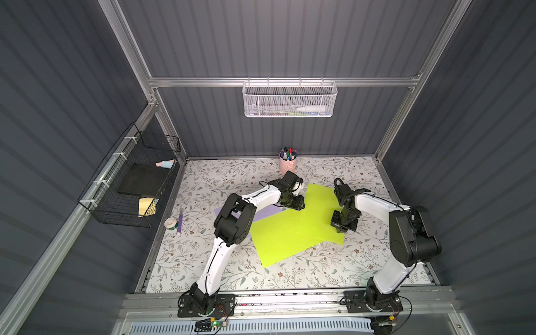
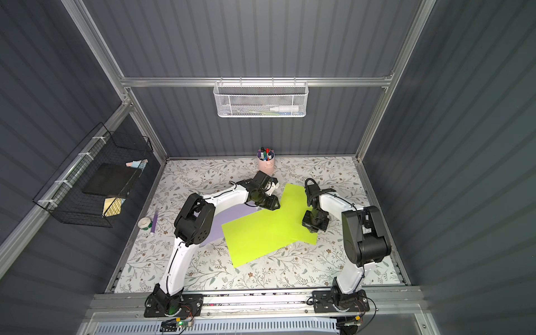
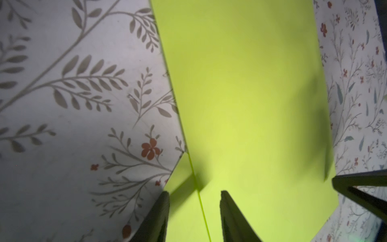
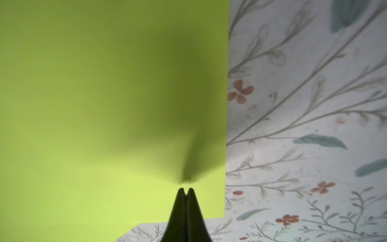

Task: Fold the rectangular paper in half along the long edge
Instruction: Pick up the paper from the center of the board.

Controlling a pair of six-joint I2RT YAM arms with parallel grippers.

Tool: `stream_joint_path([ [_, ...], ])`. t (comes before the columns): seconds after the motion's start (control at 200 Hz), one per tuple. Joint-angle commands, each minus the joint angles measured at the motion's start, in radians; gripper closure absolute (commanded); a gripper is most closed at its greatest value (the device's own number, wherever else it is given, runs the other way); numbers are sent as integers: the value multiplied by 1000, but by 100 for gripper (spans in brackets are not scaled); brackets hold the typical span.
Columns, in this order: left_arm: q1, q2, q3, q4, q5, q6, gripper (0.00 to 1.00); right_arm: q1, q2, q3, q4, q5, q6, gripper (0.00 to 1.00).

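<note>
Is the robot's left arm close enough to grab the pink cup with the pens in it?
Probably yes. The pink cup stands at the back of the table, just behind the left gripper, whose jaws are open. Only bare tabletop lies between them, so nothing seems to block it.

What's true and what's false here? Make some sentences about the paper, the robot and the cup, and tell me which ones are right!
1. The green paper lies on the table. True.
2. The right end effector is wide open. False: its jaws are shut, with the tips over the green paper.
3. The left end effector is open. True.
4. The cup is blue and empty. False: it is pink and holds markers.
5. A white basket hangs on the back wall. True.
</note>
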Motion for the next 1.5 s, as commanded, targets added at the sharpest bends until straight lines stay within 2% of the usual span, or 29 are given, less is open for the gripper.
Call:
stream_joint_path([
  [0.0, 16, -42, 2, -60, -48, 3, 23, -31, -27, 30, -24, -53, -12, 100],
  [0.075, 17, -80, -1, -37, -49, 0, 13, -31, -18, 29, -14, -72, -18, 100],
  [0.175, 17, -106, 12, 5, -47, 0, 11, -37, -19, 18, 1, -84, -12, 100],
  [0.29, 14, -87, 57, 16, -24, -2, 17, -87, -94, -27, 41, -115, -7, 100],
  [0.475, 6, -38, 163, -22, 15, 29, 32, -266, -239, -112, 90, -205, -36, 100],
  [0.59, -12, -13, 235, -30, 17, 47, 33, -340, -230, -120, 62, -203, -61, 100],
  [0.67, -21, 23, 296, -52, 17, 47, 34, -347, -189, -100, 60, -208, -73, 100],
  [0.71, -21, 37, 314, -57, 53, 47, 34, -346, -162, -85, 65, -206, -67, 100],
  [0.84, -22, 64, 328, -29, 85, 47, 34, -347, -74, -19, 53, -138, -54, 100],
  [0.976, -33, 104, 366, -29, 106, 48, 36, -361, -69, -9, 78, -113, -32, 100],
  [1.116, -50, 161, 402, -25, 148, 15, 47, -378, -93, -41, 123, -120, -17, 100],
  [1.261, -75, 192, 388, -14, 149, 11, 57, -399, -101, -84, 181, -149, -23, 85],
  [1.381, -80, 208, 351, 9, 156, -2, 61, -416, -114, -119, 221, -162, -19, 61],
  [1.496, -84, 218, 329, 20, 159, -5, 64, -422, -125, -142, 244, -171, -21, 49],
])
